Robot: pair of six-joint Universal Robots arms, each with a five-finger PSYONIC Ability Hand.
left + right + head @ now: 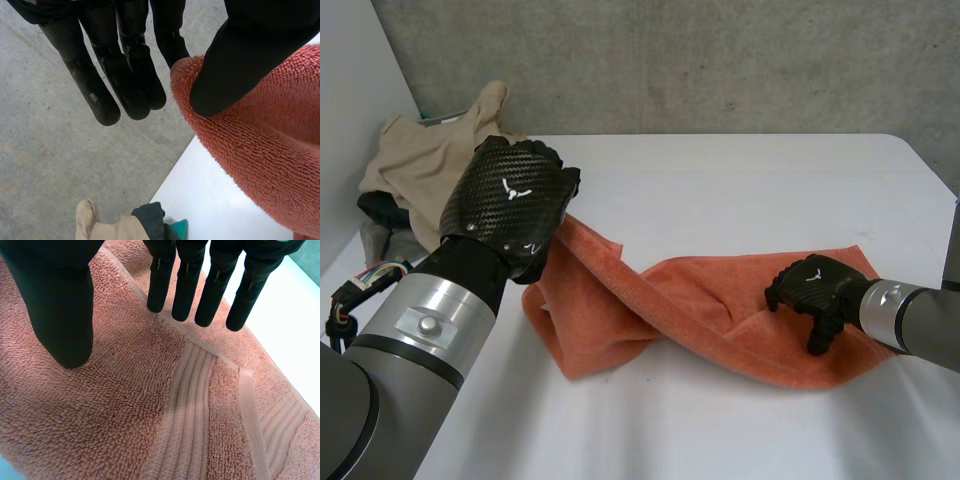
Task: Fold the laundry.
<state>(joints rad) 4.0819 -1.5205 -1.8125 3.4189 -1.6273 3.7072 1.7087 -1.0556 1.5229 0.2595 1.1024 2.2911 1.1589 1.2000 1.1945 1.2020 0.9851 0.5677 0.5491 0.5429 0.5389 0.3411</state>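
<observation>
Progress, head view: no fold is made. The orange towel (680, 300) lies twisted and rumpled across the middle of the frame on the white table (740, 190). A beige garment (420, 160) is heaped at upper left, so nearly the whole task appears to be left. The left hand (510, 200), centre left, is raised with its back to the camera, and the towel's left end climbs to it. The right hand (815, 285), lower right, sits knuckles-up on the towel's right end.

Left wrist view: the fingers (135, 75) are straight. The thumb (240, 55) presses on a rolled towel edge lying against the nearest finger, so this hand appears to pinch the towel. The beige garment lies beyond the fingertips.

Right wrist view: fingers (185, 290) straight, thumb (60, 315) spread apart, tips on or just above the towel beside its ribbed hem band (187, 385). Nothing is grasped.
</observation>
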